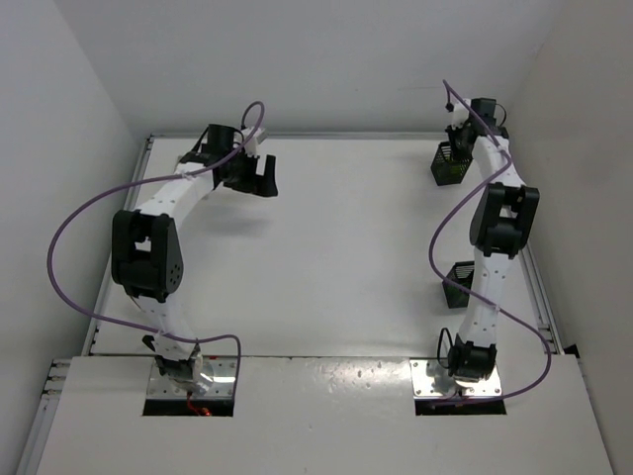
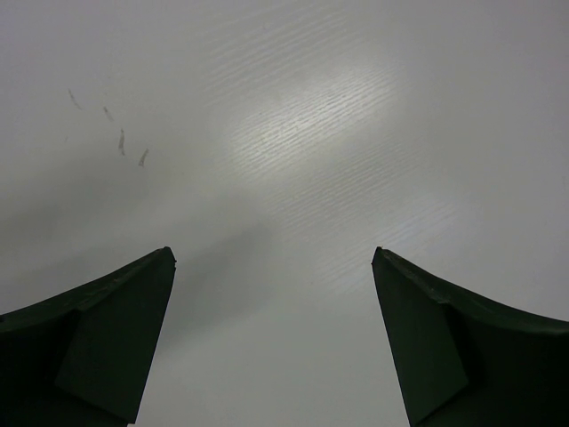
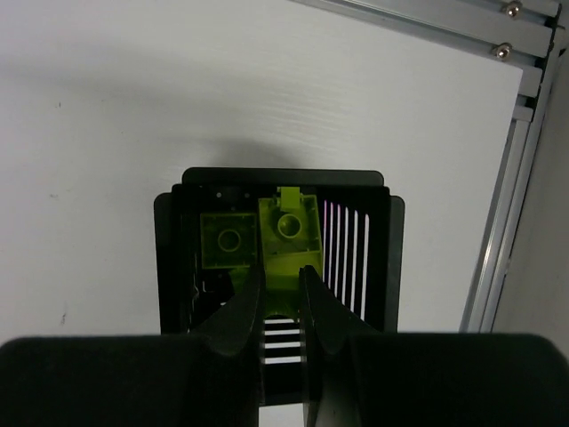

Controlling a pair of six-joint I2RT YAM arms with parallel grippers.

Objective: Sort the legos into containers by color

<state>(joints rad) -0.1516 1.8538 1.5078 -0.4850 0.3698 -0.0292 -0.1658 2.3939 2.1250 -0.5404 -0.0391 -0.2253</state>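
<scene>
The left claw [image 1: 259, 180] hangs over the far left part of the white table [image 1: 346, 247] with its jaws spread wide and nothing between them. In its wrist view the two dark fingers [image 2: 98, 342] frame only bare tabletop, with a few faint scuff marks [image 2: 120, 142] ahead of the claw and to its left. No brick or basket lies near this claw. Over by the far right corner, the right claw [image 3: 281, 274] points down into the mouth of a black slatted basket [image 3: 280, 176], which sits directly beneath it. Its jaws are drawn nearly together and pinch a yellow-green lego brick [image 3: 289, 233], hollow underside up, by its near end. The rest of that brick reaches forward from the fingertips, inside the basket's outline. Whether it touches the basket floor cannot be told. A second yellow-green brick [image 3: 229, 240], more translucent, lies in the same basket just left of the held one and just ahead of the left fingertip. An aluminium rail [image 3: 498, 222] runs along the table edge to the claw's right. Another black basket [image 1: 460, 284] stands well behind the right claw, close beside that arm's lower link.
</scene>
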